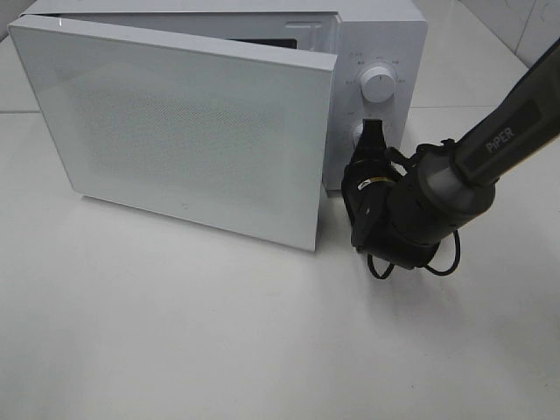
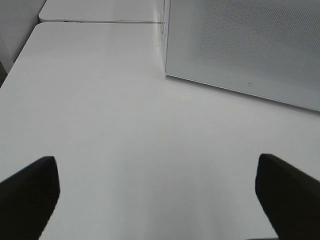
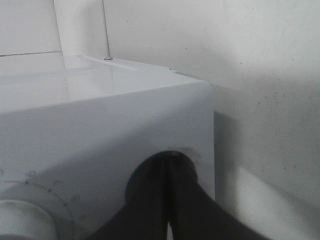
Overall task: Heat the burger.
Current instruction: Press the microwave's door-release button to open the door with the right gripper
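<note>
From above, the right claw (image 1: 373,131), tips pressed together, sits at the microwave's (image 1: 385,35) lower dial (image 1: 356,133), with the half-open door (image 1: 175,131) just beside it. I can't tell where the burger lies. On the left wrist view, the left claw (image 2: 156,167) gapes wide above the table (image 2: 125,100), with the door ahead. On the right wrist view, the closed fingers (image 3: 145,205) meet the dial.

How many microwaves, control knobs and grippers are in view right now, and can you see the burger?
Microwave: 1
Control knobs: 2 (upper knob, lower knob)
Grippers: 2 (left gripper, right gripper)
Burger: 0 in view
Total: 5
</note>
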Robot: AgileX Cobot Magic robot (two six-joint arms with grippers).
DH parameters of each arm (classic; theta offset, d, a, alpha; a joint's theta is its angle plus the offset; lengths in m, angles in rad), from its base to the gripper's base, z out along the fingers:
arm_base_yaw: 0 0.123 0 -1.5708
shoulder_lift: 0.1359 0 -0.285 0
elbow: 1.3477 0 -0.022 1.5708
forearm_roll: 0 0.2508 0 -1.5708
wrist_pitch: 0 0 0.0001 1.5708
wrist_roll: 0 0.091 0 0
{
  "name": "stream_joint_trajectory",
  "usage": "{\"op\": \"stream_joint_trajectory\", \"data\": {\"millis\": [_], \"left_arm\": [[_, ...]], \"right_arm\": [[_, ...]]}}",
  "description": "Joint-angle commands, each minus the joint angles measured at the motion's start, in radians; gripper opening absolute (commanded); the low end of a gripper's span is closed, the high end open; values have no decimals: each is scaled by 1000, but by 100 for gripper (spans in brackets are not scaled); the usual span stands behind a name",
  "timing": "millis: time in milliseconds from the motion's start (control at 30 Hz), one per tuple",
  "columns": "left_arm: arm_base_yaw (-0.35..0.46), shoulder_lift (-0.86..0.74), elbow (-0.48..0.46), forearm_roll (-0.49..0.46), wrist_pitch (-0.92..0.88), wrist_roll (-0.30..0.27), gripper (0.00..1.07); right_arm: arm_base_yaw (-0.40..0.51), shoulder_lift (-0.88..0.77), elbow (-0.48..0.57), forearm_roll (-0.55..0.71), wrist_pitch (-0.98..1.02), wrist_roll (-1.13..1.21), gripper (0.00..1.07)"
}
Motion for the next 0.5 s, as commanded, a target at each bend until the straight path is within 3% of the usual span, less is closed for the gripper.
{"op": "stream_joint_trajectory", "data": {"millis": [33, 500], "left_arm": [[1, -17, 1, -2, -14, -3, 100], [1, -17, 1, -2, -14, -3, 100]], "right_arm": [[-40, -9, -93, -104, -217, -10, 0], [-37, -24, -88, -108, -132, -9, 0]]}}
